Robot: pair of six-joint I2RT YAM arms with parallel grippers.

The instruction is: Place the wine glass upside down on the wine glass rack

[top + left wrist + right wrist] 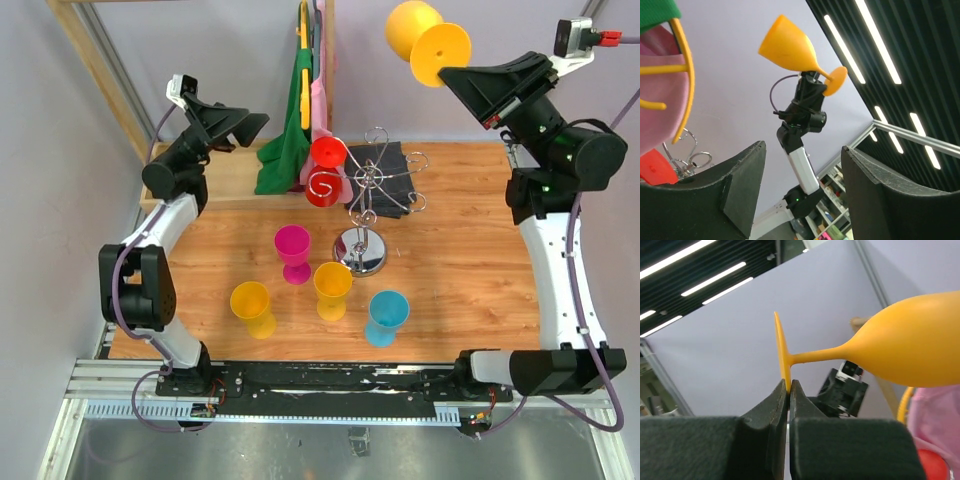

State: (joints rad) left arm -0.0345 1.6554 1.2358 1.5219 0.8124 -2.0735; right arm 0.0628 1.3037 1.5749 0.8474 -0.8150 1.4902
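Tight right end effector (789,385) pinch on orange plastic wine glass (910,345) by foot edge, left end effector (802,147) open, empty; ease stem gently into shiny chrome wire rack (360,250).

pale lilac wall (60,200) behind and beside; wood-grain table (460,250); light wooden frame (92,70) at back left; dark slatted ceiling (930,50) with long strip lights (877,42), lit; cluttered shelves (832,200) far off, blurred

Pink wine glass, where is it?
The pink wine glass stands upright mid-table in the overhead view, just left of the wine glass rack, behind the orange wine glass.
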